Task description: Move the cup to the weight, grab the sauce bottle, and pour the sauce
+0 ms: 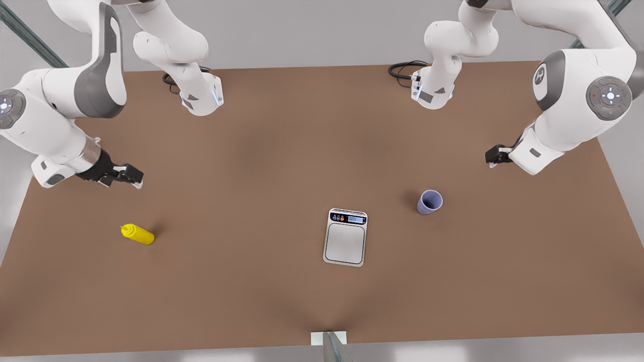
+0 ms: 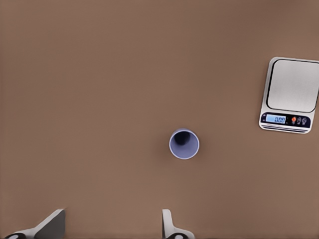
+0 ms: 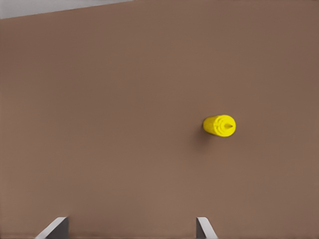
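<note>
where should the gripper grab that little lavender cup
Grip the small lavender-blue handleless cup across its round side wall, coming from above. It stands upright, mouth open, nothing beside it, and has no handle. The open left gripper hangs nearest.

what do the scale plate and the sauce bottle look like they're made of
Kitchen scale: the plate looks like brushed steel, pale grey with a dull sheen; the body may be silver plastic. Sauce bottle: probably soft plastic, uniform bright yellow and matte with no glare.
</note>
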Action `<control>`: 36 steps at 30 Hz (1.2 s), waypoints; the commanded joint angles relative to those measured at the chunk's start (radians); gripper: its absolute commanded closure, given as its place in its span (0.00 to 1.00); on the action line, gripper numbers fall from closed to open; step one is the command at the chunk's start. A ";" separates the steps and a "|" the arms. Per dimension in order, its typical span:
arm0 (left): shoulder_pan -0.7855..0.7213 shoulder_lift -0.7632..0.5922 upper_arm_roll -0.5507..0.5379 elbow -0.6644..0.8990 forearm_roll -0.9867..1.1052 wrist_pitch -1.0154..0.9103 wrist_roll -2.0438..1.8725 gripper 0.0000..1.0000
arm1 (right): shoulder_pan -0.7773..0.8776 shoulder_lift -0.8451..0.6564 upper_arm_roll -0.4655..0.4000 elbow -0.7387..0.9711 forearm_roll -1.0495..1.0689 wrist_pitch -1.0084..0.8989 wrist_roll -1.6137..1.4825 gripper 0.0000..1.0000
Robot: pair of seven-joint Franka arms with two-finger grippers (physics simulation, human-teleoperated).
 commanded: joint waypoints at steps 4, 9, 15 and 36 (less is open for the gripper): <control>-0.001 0.040 -0.021 -0.217 -0.042 0.138 -0.008 0.00 | -0.010 -0.001 0.000 0.002 0.002 -0.012 -0.028 0.00; -0.001 0.047 -0.030 -0.558 -0.088 0.547 0.000 0.00 | -0.010 0.001 0.000 0.003 0.004 -0.012 -0.027 0.00; -0.001 0.090 -0.032 -0.684 -0.131 0.729 0.017 0.00 | -0.010 0.002 -0.001 0.003 0.004 -0.012 -0.027 0.00; -0.001 0.236 -0.030 -0.658 -0.192 0.820 0.014 0.79 | -0.009 0.007 -0.015 0.011 0.013 -0.014 -0.025 0.00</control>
